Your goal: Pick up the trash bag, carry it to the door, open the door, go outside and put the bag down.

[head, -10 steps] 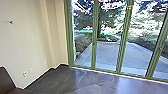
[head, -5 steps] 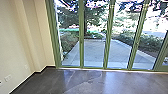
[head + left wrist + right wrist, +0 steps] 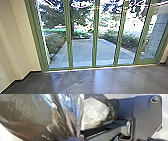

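Dark plastic trash bag [image 3: 31, 112] bulges, its contents indistinct.

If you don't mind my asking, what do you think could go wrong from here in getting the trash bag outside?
The trash bag looks thin and is gathered into folds at one end, so it might tear or slip there. In the right wrist view it appears close to the robot's dark plate, where it could rub or snag. The green-framed glass panels look shut, so the robot might bump them.

The glass panels [image 3: 95, 37] stand before me, the paved yard [image 3: 81, 50] behind them. The wall [image 3: 21, 40] is on my left.
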